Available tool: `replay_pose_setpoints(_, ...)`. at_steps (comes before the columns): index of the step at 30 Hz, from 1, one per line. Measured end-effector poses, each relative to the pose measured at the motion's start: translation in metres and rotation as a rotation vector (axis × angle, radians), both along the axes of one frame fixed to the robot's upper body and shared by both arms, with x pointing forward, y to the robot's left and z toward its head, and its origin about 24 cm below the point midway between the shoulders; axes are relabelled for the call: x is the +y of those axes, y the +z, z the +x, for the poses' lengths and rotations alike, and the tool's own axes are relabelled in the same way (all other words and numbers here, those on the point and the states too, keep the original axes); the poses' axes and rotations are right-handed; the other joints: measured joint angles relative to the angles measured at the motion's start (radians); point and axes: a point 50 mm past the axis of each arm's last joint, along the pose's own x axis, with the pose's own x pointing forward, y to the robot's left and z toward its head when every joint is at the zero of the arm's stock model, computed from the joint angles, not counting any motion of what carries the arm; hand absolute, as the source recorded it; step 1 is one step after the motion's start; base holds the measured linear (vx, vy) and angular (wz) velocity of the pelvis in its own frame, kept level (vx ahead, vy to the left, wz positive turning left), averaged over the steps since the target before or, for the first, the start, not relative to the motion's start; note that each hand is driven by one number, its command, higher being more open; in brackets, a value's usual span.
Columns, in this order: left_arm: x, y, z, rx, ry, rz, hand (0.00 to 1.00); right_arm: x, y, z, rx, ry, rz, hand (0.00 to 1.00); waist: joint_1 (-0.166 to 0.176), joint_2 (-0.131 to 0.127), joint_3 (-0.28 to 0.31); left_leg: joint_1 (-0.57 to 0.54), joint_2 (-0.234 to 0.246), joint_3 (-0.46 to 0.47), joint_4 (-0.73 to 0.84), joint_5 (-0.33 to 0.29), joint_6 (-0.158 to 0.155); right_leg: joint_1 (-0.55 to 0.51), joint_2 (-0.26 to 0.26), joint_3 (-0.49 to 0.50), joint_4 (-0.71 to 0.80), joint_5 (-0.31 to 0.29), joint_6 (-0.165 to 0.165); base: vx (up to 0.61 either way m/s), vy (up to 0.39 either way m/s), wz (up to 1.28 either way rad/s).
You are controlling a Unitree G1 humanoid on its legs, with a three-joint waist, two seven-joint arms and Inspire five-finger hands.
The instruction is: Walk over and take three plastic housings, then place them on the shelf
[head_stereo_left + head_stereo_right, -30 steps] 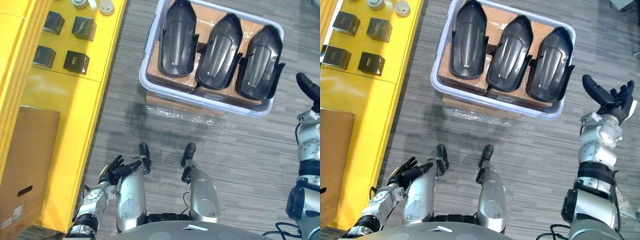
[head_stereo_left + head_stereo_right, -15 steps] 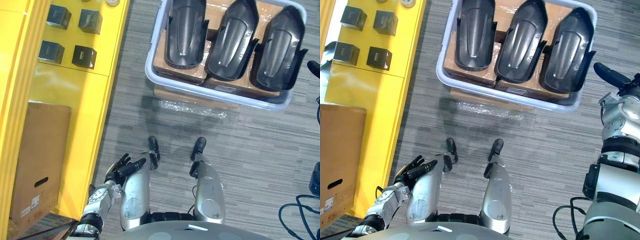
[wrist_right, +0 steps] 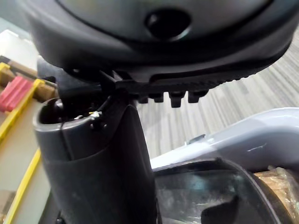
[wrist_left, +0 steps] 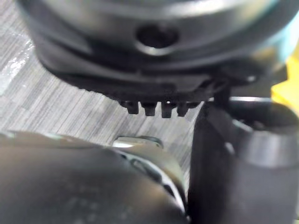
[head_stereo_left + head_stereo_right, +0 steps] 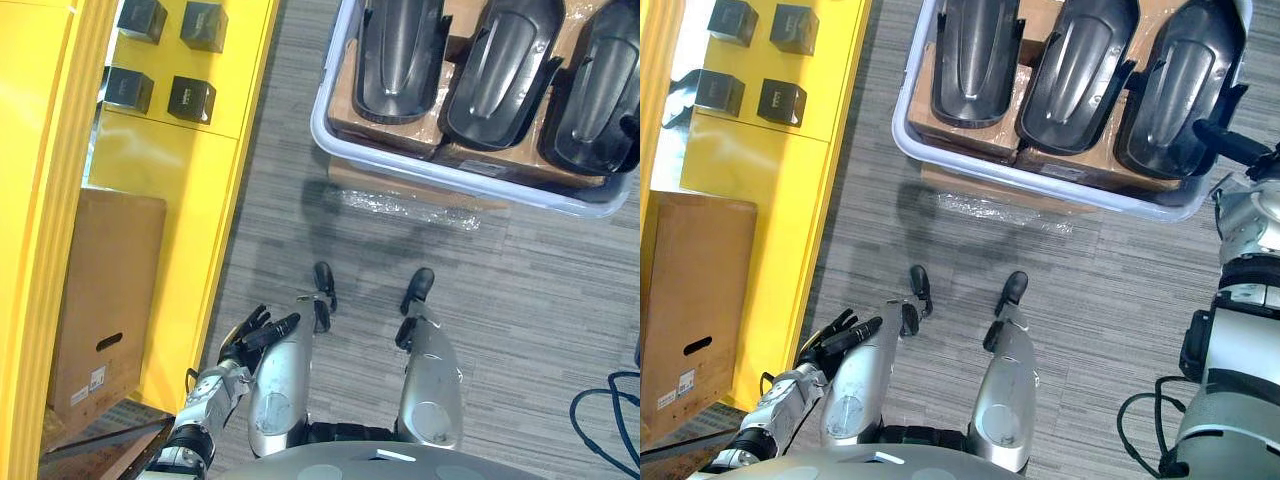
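Early stage: nothing taken yet; all three housings (image 5: 505,65) side by side in tub (image 5: 450,175), none on visible part of shelf (image 5: 180,180) at left. L hand (image 5: 250,335) low by the side, fingers straight, empty. R hand (image 5: 1225,140) out over tub rim by rightmost housing; open.

Both eye views look steeply down from the head, sharing the floor (image 5: 520,300), the yellow shelf (image 5: 170,200) at left and the bin (image 5: 322,110) at top. The wrist views sit very close: the one along the left hand (image 4: 154,56) faces the floor, and the one along the right hand (image 3: 98,163) faces the bin's rim.
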Motion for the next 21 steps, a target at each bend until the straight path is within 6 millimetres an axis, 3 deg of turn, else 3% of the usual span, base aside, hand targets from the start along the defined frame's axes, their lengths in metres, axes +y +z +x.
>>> replay_pose_setpoints(2,-0.007,0.001,0.003,-0.009,-0.004,-0.018,1.0,-0.006,0.005,-0.005,0.0,-0.019,-0.005,1.0,0.012,0.016,0.002,-0.008,-0.004,-0.009,0.002,0.003,0.001,-0.009,-0.004,-0.002,0.012,-0.002,-0.002,-0.01,-0.002,0.05)
replay_pose_setpoints(7,-0.011,0.001,0.005,-0.015,-0.015,-0.032,1.0,-0.006,0.002,-0.004,0.035,-0.017,0.013,1.0,0.018,0.029,0.004,-0.016,-0.018,-0.03,0.0,0.012,0.001,-0.023,-0.022,-0.014,0.057,-0.028,0.0,-0.03,0.0,0.14)
replay_pose_setpoints(8,-0.013,0.001,0.005,-0.016,-0.005,-0.046,1.0,-0.006,0.001,-0.004,0.06,-0.012,-0.002,0.0,0.024,0.031,0.004,-0.019,-0.019,-0.031,-0.001,0.013,0.001,-0.025,-0.023,-0.014,0.056,-0.028,0.0,-0.03,0.002,0.08)
replay_pose_setpoints(16,-0.013,0.001,0.005,-0.02,0.004,-0.053,1.0,-0.017,0.0,-0.015,0.12,-0.071,-0.017,0.0,0.038,0.031,0.004,-0.032,-0.023,-0.044,-0.018,0.032,0.0,-0.038,-0.024,-0.028,0.061,-0.03,-0.003,-0.01,-0.006,0.05)
replay_pose_setpoints(21,-0.013,0.001,0.005,-0.025,0.005,-0.049,1.0,-0.02,-0.003,-0.019,0.138,-0.08,-0.003,0.0,0.02,0.03,0.004,-0.032,-0.02,-0.059,-0.014,0.033,-0.002,-0.037,-0.02,-0.032,0.073,-0.035,-0.01,0.0,0.0,0.0)
